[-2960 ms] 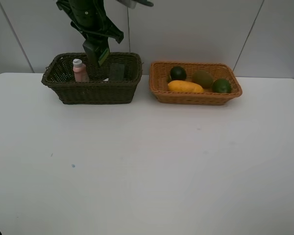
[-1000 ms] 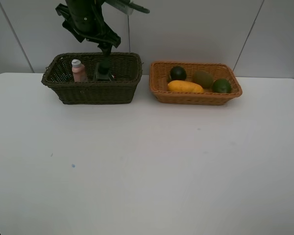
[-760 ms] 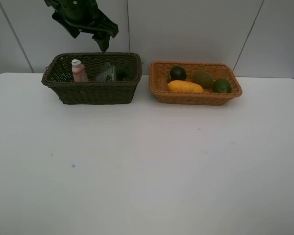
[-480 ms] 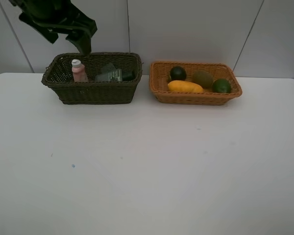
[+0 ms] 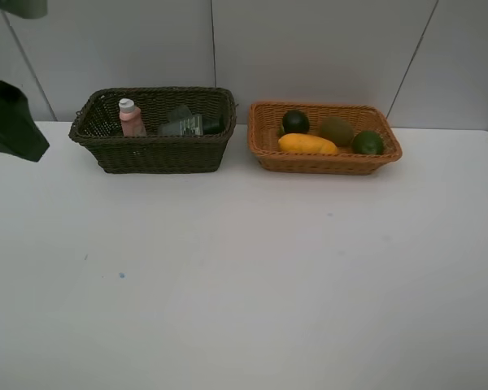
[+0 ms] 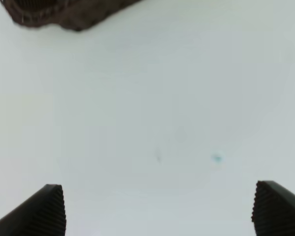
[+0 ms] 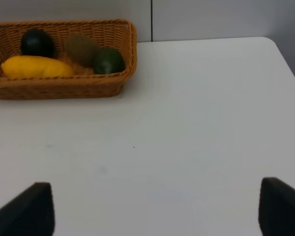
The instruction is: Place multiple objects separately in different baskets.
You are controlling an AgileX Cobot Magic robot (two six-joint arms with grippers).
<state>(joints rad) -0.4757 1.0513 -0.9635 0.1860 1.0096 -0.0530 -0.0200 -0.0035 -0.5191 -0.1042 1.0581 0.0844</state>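
Observation:
The dark brown-green basket [image 5: 154, 150] holds the pink bottle [image 5: 131, 119] upright and the black pump bottle [image 5: 187, 124] lying on its side; the marker and eraser block are hidden. The orange-tan basket [image 5: 325, 161] holds the yellow mango [image 5: 307, 144], dark mangosteen [image 5: 295, 121], brown kiwi [image 5: 337, 130] and green lime [image 5: 368, 142]. The right wrist view shows this basket [image 7: 64, 88] with the mango [image 7: 34, 67], mangosteen [image 7: 37, 43], kiwi [image 7: 81, 47] and lime [image 7: 108, 60]. My left gripper [image 6: 157, 206] is open and empty over the bare table; its arm [image 5: 8, 122] is at the far left. My right gripper [image 7: 157, 206] is open and empty.
The white table [image 5: 244, 260] carries small blue specks [image 5: 121, 275]. A corner of the dark basket [image 6: 64, 14] shows in the left wrist view. A grey panelled wall stands behind the baskets. The table's right edge [image 7: 285, 59] shows in the right wrist view.
My left arm has let go of the black pump bottle in the dark basket, where it now lies on its side. The arm has risen and swung away to the far left.

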